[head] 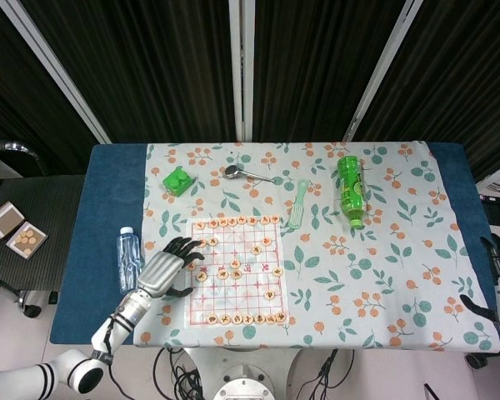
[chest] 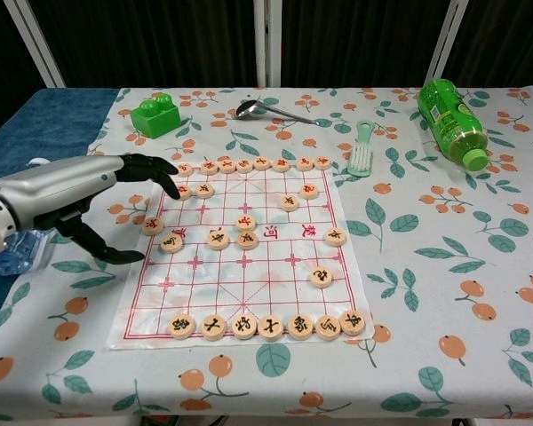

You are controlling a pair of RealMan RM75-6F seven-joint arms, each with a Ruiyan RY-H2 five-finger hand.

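Left hand [chest: 89, 200] hovers spread and empty at the chess board's [chest: 249, 297] left edge, apparently reaching for a piece [chest: 153, 225]; next, a careful pinch is needed.

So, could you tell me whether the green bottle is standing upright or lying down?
Lying down: the green bottle rests on its side on the floral tablecloth, cap toward the robot.

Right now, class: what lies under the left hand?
Under the left hand lie the floral tablecloth and the chess board's left edge. The water bottle is partly hidden behind it.
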